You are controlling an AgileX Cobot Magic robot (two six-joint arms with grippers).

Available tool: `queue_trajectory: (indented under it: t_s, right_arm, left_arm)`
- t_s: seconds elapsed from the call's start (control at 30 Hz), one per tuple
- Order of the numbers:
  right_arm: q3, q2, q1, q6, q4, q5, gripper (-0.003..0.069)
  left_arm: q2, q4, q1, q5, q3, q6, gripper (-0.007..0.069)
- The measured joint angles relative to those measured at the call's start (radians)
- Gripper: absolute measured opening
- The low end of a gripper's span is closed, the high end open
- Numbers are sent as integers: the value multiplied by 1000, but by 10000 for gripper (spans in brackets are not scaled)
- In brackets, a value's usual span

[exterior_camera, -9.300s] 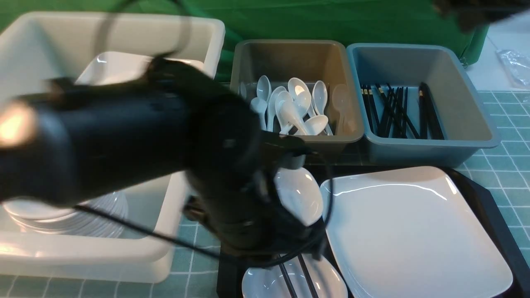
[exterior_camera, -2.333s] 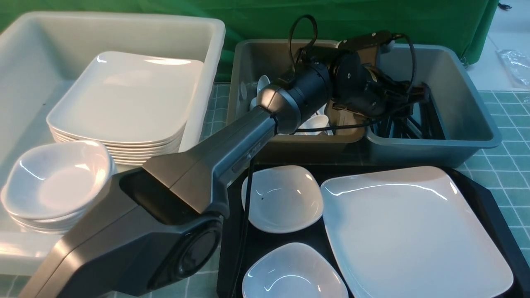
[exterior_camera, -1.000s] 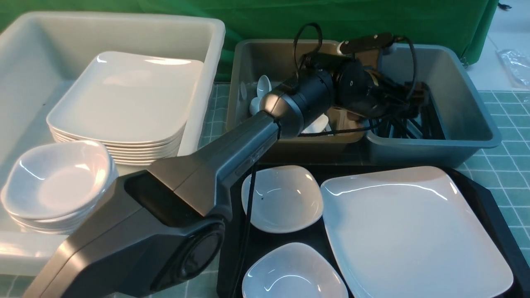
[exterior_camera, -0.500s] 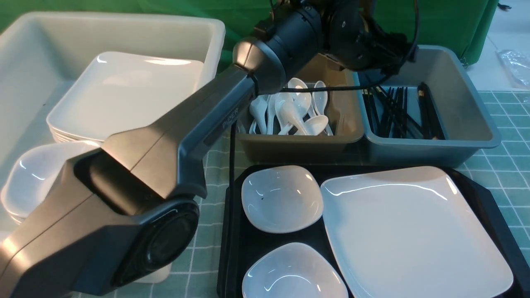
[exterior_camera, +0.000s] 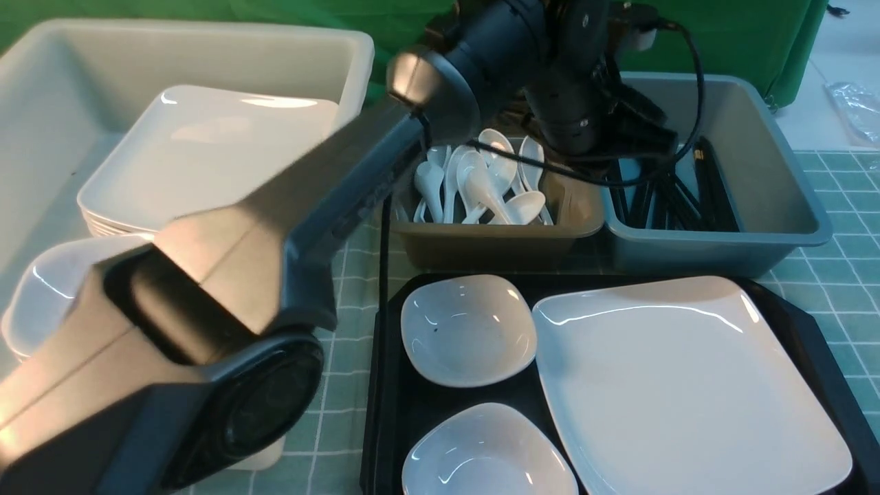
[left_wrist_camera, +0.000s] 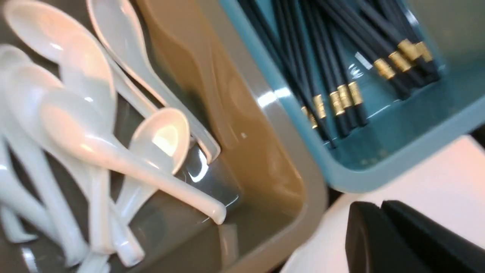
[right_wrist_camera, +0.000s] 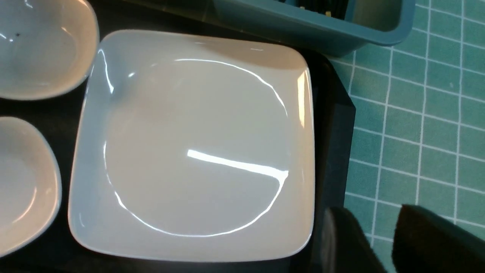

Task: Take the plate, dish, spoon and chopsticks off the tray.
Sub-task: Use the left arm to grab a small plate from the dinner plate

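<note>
The large white plate (exterior_camera: 687,385) lies on the right half of the black tray (exterior_camera: 818,344), with two small white dishes (exterior_camera: 467,330) (exterior_camera: 485,454) on the left half. No spoon or chopsticks lie on the tray. Several white spoons (exterior_camera: 488,182) fill the brown tub, and black chopsticks (exterior_camera: 687,199) with gold bands lie in the blue-grey tub. My left gripper (left_wrist_camera: 380,206) is shut and empty, its wrist (exterior_camera: 570,103) raised over the two tubs. My right gripper (right_wrist_camera: 373,223) is open and empty, hovering over the tray's right rim (right_wrist_camera: 333,125) beside the plate (right_wrist_camera: 197,144).
A big white tub (exterior_camera: 344,62) at the left holds a stack of plates (exterior_camera: 206,158) and a stack of small dishes (exterior_camera: 41,309). The brown tub (exterior_camera: 495,240) and blue-grey tub (exterior_camera: 790,206) stand behind the tray. My left arm (exterior_camera: 227,289) crosses the near left. Green checked mat (exterior_camera: 845,227) lies underneath.
My left gripper has moved up and across from over the tray to over the two tubs. The chopsticks seen earlier across the near dish are gone from the tray.
</note>
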Motion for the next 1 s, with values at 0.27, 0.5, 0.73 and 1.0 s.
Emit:
queue_trajectory:
  t_s: [0.27,0.5,0.73,1.0]
  right_arm:
    - [-94,54,0,-92,159,94,230]
    - [-97,77,0,-109,222,113,232]
    - [-85,77,0,-110,234,114,237]
    - [-65,77,0,-110,239,113,237]
  left_arm:
    - [-212,-1,0,0,7,25,6]
    - [-484,-8,0,-3,405,34,7]
    - [-799,-99,1,-108,1090,37,8]
    - [-946,-285,0,-445,1618,184,14]
